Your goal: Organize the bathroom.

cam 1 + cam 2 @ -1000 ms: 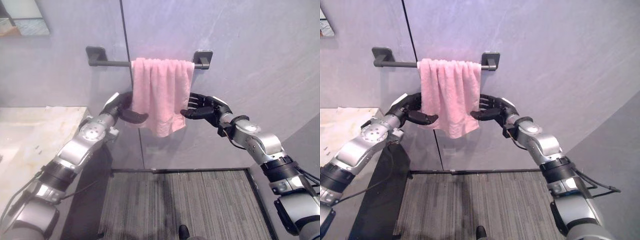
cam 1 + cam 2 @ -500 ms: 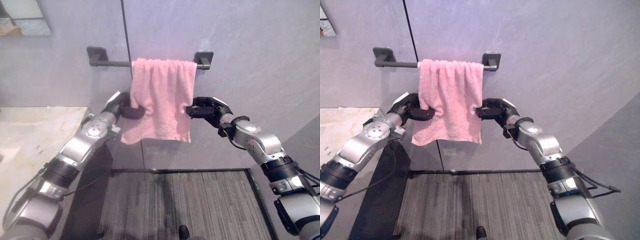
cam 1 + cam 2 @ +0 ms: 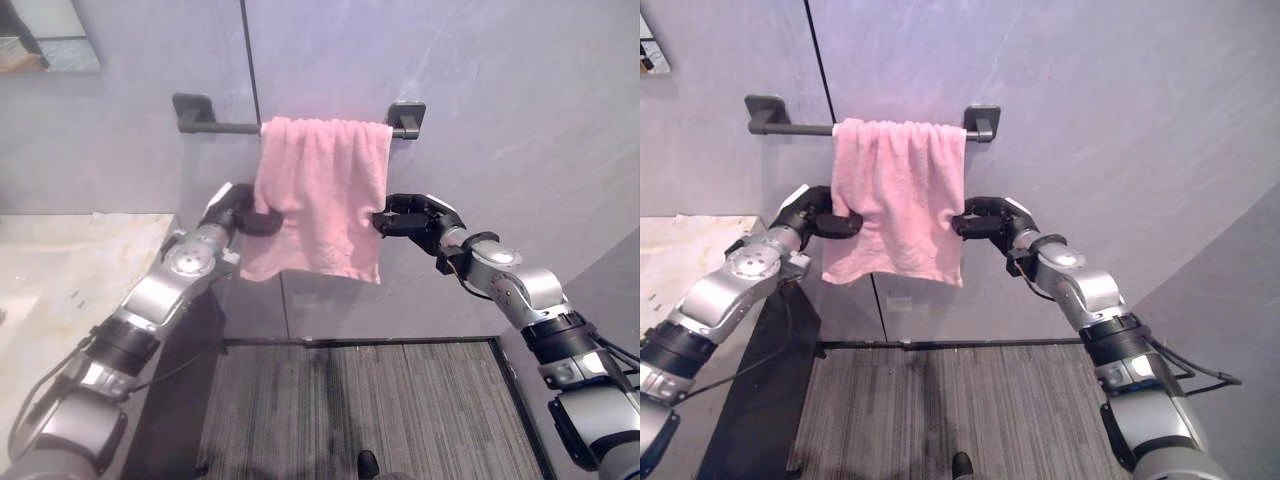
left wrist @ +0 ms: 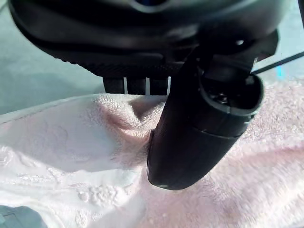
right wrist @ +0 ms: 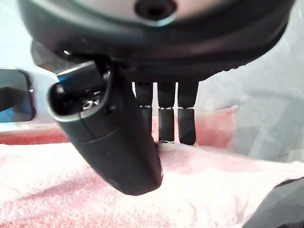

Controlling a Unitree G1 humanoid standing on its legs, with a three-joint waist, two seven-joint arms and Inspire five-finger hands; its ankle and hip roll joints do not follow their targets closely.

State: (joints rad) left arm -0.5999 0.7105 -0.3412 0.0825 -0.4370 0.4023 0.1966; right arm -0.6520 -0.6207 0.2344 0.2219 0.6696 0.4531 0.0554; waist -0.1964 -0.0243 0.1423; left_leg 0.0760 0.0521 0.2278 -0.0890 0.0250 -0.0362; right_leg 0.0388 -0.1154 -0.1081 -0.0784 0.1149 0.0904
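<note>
Dark fingers and thumb of the left hand pinch the left edge of the pink towel, left of centre in the head views; the left wrist view shows the thumb pressed into the terry cloth with the fingers behind the fold. The right hand, just right of centre, pinches the towel's right edge at about the same height, and its wrist view shows the thumb lying on the cloth with the fingertips touching it from the far side. The towel hangs over the right part of a dark rail fixed to the grey wall in the upper middle of the frame, spread between the two hands, its lower left corner pulled out sideways. A pale stone counter fills the left side, a mirror corner sits at the upper left, and a grey striped floor lies at the bottom.
</note>
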